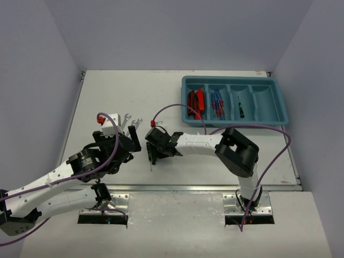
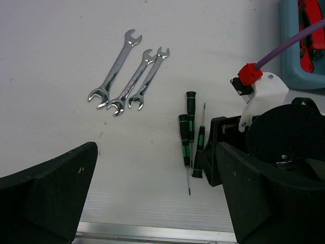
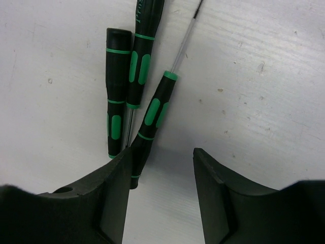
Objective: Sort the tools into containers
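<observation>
Three short black screwdrivers with green marks (image 3: pixel 134 86) lie side by side on the white table. My right gripper (image 3: pixel 162 168) is low over them and open. The handle end of the rightmost screwdriver (image 3: pixel 152 119) rests against the inner face of its left finger (image 3: pixel 109 193), with a wide gap to the other finger (image 3: pixel 218 193). Three silver wrenches (image 2: pixel 127 76) lie further left. My left gripper (image 2: pixel 157 195) hovers wide open high above the table near the wrenches, holding nothing. The teal tray (image 1: pixel 271 119) at the back right holds red-and-black tools (image 1: pixel 195 102), blue screwdrivers (image 1: pixel 217 103) and one black screwdriver (image 1: pixel 241 109).
The tray's rightmost compartment (image 1: pixel 266 102) has nothing in it. My right gripper (image 2: pixel 216 152) shows in the left wrist view, right beside the screwdrivers (image 2: pixel 189 133). A metal rail (image 2: pixel 152 233) runs along the table's near edge. Purple cables (image 1: pixel 177 107) loop over both arms.
</observation>
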